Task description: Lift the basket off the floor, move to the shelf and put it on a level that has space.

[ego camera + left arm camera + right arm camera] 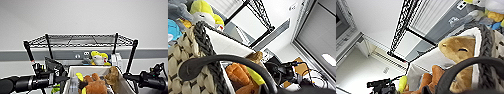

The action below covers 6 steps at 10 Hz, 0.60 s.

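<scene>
The basket [73, 72], cream-woven with a white lining, hangs in the air between my two arms in front of the shelf [49, 46]. Brown and tan plush toys [96, 86] fill it. My left gripper [63, 79] is at its left side and my right gripper [125, 76] at its right side, each shut on the basket. The dark loop handle [218, 60] arcs close across the woven wall [178, 60] in the left wrist view, and the other handle [466, 65] sits by the braided rim [486, 42]. The top level [82, 40] of wire grid is bare, above the basket's rim.
A yellow and white plush [98, 58] and a white box [116, 60] sit on the tier behind the basket. A pale wall with a grey band [15, 55] stands right behind the rack. The rack's posts [132, 56] flank the basket.
</scene>
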{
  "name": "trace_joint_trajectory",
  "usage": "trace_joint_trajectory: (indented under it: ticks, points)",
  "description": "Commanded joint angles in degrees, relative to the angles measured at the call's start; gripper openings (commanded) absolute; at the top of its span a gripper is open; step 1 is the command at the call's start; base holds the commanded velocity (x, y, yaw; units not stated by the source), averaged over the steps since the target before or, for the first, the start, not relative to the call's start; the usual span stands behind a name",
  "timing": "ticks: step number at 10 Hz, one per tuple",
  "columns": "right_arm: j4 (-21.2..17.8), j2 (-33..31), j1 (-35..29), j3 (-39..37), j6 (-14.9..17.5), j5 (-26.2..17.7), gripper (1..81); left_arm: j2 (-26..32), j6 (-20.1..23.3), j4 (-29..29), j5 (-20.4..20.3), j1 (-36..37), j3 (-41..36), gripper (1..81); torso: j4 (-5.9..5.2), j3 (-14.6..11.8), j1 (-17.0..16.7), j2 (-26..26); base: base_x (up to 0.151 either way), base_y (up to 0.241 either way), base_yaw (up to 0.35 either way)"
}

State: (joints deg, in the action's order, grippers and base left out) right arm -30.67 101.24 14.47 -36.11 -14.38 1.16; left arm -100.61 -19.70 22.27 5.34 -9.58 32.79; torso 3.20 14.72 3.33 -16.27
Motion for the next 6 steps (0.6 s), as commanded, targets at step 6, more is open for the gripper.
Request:
trace_joint_trajectory:
  ticks: [6]
  points:
    - [-9.8,-4.8,-20.8,4.7,0.0,-2.6,1.0,3.4,-10.0,0.0,1.4,21.3,-3.5,1.0,0.00,0.0,0.0,0.0,0.000,0.000,0.000]
